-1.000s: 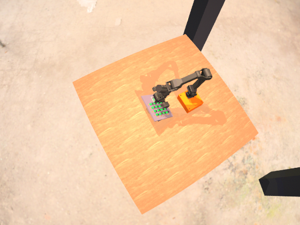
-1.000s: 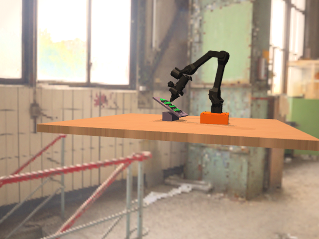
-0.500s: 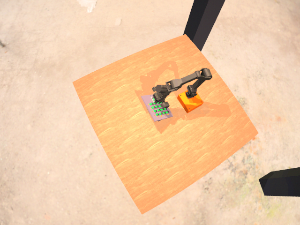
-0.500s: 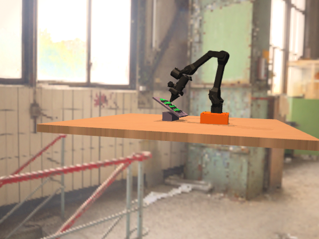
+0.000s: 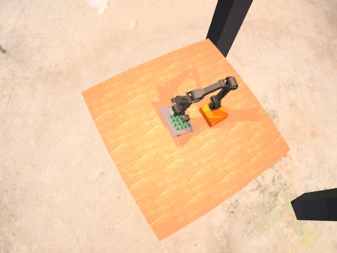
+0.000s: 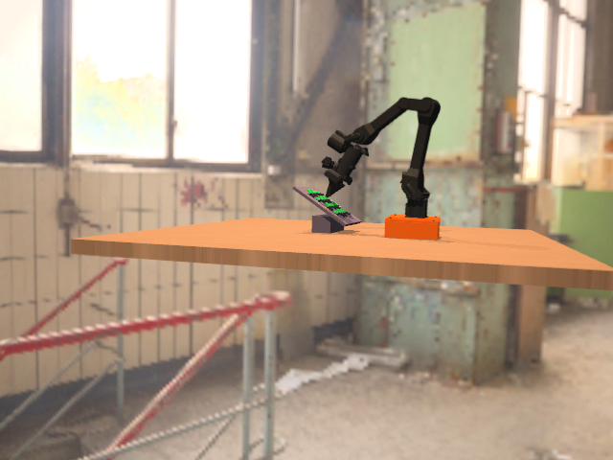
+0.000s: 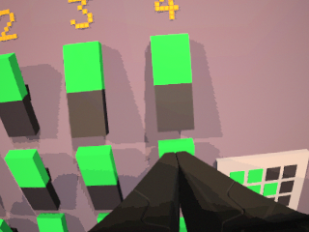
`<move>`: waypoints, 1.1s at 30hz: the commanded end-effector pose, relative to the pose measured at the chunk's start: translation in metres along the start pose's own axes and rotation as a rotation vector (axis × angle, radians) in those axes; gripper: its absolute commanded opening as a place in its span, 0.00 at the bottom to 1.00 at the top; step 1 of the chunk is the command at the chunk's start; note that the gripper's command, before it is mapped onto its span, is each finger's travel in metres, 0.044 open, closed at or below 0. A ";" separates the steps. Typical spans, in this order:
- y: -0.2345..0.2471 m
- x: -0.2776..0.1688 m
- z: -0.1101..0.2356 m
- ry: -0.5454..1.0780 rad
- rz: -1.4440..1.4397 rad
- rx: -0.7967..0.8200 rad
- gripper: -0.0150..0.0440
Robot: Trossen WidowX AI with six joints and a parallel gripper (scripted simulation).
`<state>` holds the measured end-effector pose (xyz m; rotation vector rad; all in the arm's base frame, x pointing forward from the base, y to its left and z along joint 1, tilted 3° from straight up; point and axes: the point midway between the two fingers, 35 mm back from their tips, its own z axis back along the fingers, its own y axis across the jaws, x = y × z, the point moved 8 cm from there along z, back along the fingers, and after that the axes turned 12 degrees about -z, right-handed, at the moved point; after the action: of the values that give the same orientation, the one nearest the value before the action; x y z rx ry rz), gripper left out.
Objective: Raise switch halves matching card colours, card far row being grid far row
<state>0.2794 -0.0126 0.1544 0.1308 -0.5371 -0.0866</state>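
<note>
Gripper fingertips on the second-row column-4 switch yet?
Cannot tell. In the wrist view the shut fingers overlap that switch, hiding any gap; the exterior view is too small.

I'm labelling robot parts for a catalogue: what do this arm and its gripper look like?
The arm is slim, matte black, with rounded joint housings, on a boxy orange base. The gripper has dark, faceted, wedge-shaped fingers. No cables or markings are visible.
</note>
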 end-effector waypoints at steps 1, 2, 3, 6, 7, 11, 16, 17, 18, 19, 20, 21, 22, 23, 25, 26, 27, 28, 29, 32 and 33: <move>0.000 0.000 -0.001 -0.001 -0.004 -0.004 0.25; 0.000 0.000 -0.001 -0.001 -0.004 -0.004 0.25; 0.000 0.000 -0.001 -0.001 -0.004 -0.004 0.25; 0.000 0.000 -0.002 -0.001 -0.004 -0.004 0.25; 0.000 0.000 -0.002 -0.001 -0.004 -0.004 0.25; 0.000 0.000 -0.002 -0.001 -0.004 -0.004 0.25; 0.000 0.000 -0.003 -0.001 -0.004 -0.004 0.25; 0.000 0.000 -0.003 -0.001 -0.004 -0.004 0.25; 0.000 0.000 -0.003 -0.001 -0.004 -0.004 0.25; 0.000 0.000 -0.003 -0.001 -0.004 -0.004 0.25; 0.000 0.000 -0.001 0.000 0.000 0.000 0.25; 0.000 0.000 0.006 -0.003 -0.001 0.000 0.25; -0.001 0.000 0.016 -0.007 -0.001 0.000 0.25; -0.001 0.000 0.029 -0.012 -0.002 0.000 0.25; -0.001 -0.003 0.053 -0.021 -0.003 0.001 0.25; -0.001 -0.004 0.059 -0.023 -0.004 0.001 0.25; -0.001 -0.005 0.061 -0.024 -0.004 0.001 0.25; -0.001 -0.005 0.061 -0.024 -0.004 0.001 0.25; -0.001 -0.005 0.061 -0.024 -0.004 0.001 0.25; 0.001 -0.005 0.061 -0.023 -0.004 0.001 0.25; 0.005 -0.007 0.061 -0.020 -0.004 0.001 0.25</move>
<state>0.2454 -0.0183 0.2009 0.1301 -0.5593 -0.0935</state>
